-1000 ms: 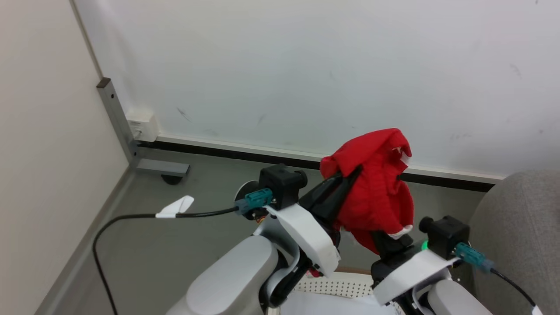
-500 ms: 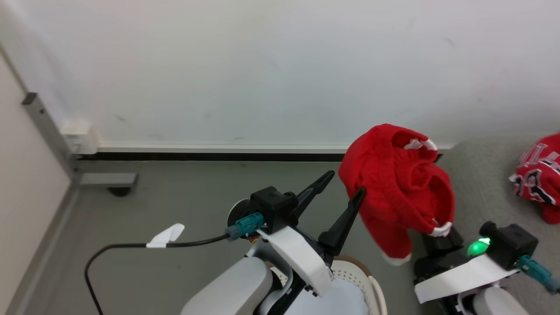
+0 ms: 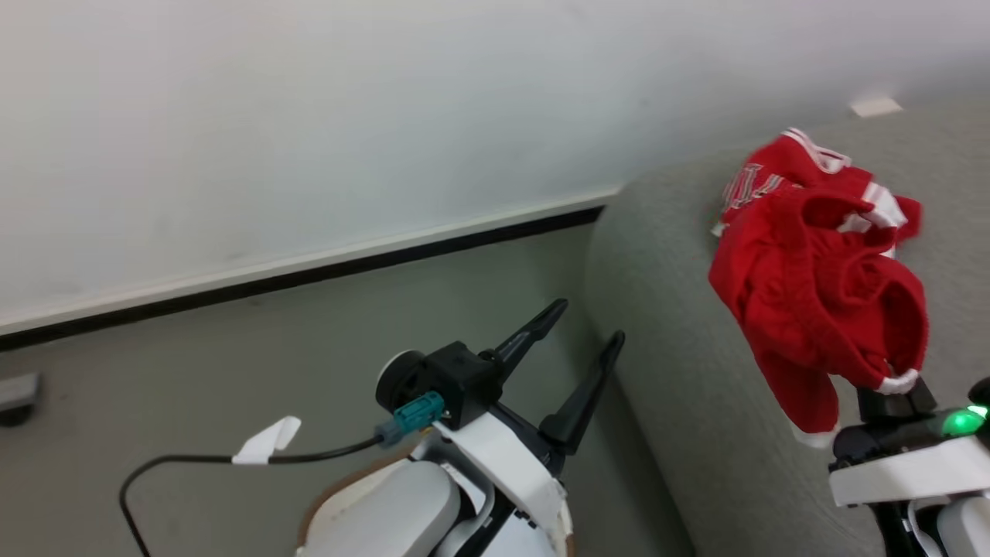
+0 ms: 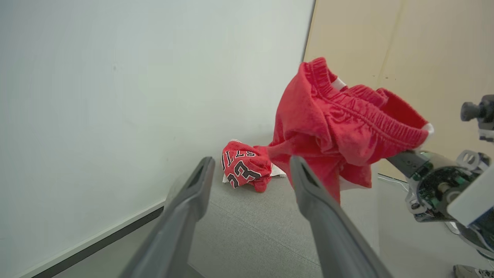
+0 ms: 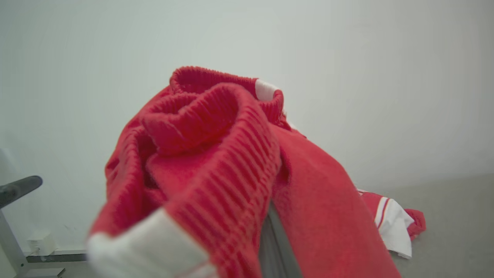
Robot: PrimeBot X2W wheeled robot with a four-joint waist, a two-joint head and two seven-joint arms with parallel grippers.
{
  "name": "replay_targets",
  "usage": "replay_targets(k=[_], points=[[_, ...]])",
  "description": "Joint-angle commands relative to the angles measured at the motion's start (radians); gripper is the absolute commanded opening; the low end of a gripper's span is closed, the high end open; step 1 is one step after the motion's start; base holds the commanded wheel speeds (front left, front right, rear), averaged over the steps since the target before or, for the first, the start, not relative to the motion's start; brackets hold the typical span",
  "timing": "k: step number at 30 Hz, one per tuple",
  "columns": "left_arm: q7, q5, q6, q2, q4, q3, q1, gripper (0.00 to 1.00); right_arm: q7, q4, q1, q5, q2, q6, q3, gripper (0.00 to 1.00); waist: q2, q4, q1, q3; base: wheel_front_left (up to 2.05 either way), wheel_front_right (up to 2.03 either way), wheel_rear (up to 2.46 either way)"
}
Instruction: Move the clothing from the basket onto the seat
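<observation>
Right gripper (image 3: 889,398) clamps red shorts (image 3: 820,309) above seat (image 3: 696,371); left gripper (image 3: 589,321) spread wide, empty; jersey (image 4: 243,170) lies on seat.

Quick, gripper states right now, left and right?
Left gripper: open, holding nothing.
Right gripper: closed on the red shorts.

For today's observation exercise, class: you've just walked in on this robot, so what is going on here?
The robot's right claw holds the red shorts bunched up in the air over the grey seat. The red jersey lies crumpled on the seat, farther back near the wall. The left claw is open and empty, above the floor beside the seat. The shorts have not yet been set down.
</observation>
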Motion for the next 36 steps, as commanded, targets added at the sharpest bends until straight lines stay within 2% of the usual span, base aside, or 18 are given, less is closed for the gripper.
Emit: replay_targets(k=[1,7,13,18,21,26,31,36], points=[[-0.007,0.021,-0.001,0.012,0.003,0.000,0.003,1.00,0.000,-0.014,0.028,-0.011,0.000,-0.002,-0.026,0.00,-0.0001,-0.107,-0.0001,0.042,0.00,0.00,0.00],[-0.015,0.040,-0.016,0.009,0.017,-0.007,0.016,1.00,0.000,-0.029,0.077,-0.018,0.019,-0.002,-0.073,0.00,-0.0001,-0.171,-0.0001,0.055,0.00,0.00,0.00],[-0.020,0.044,-0.024,0.004,0.035,-0.007,0.018,1.00,0.000,-0.037,0.091,-0.013,0.018,-0.002,-0.078,0.00,-0.0001,-0.188,-0.0001,0.067,0.00,0.00,0.00],[-0.020,0.060,-0.030,0.002,0.047,-0.011,0.002,1.00,0.000,-0.024,0.046,0.000,-0.008,-0.002,-0.083,0.00,-0.0001,-0.190,-0.0001,0.098,0.00,0.00,0.00],[-0.016,0.071,-0.035,0.004,0.045,-0.017,-0.022,1.00,0.000,0.019,0.001,-0.009,-0.051,-0.002,-0.075,0.00,-0.0001,-0.175,-0.0001,0.144,0.00,0.00,0.00],[0.014,0.088,-0.043,0.024,0.035,-0.021,-0.069,1.00,0.000,0.112,-0.117,0.023,-0.114,-0.002,-0.123,0.00,-0.0001,-0.128,-0.0001,0.261,0.00,0.00,0.00],[0.052,0.109,-0.042,0.067,0.010,-0.015,-0.122,1.00,0.000,0.241,-0.247,-0.011,-0.200,-0.002,-0.171,0.00,-0.0001,-0.066,-0.0001,0.405,0.00,0.00,0.00],[0.073,0.122,-0.036,0.102,-0.014,-0.009,-0.152,1.00,0.000,0.381,-0.337,0.008,-0.243,-0.002,-0.222,0.00,-0.0001,-0.005,-0.0001,0.507,0.00,0.00,0.00]])
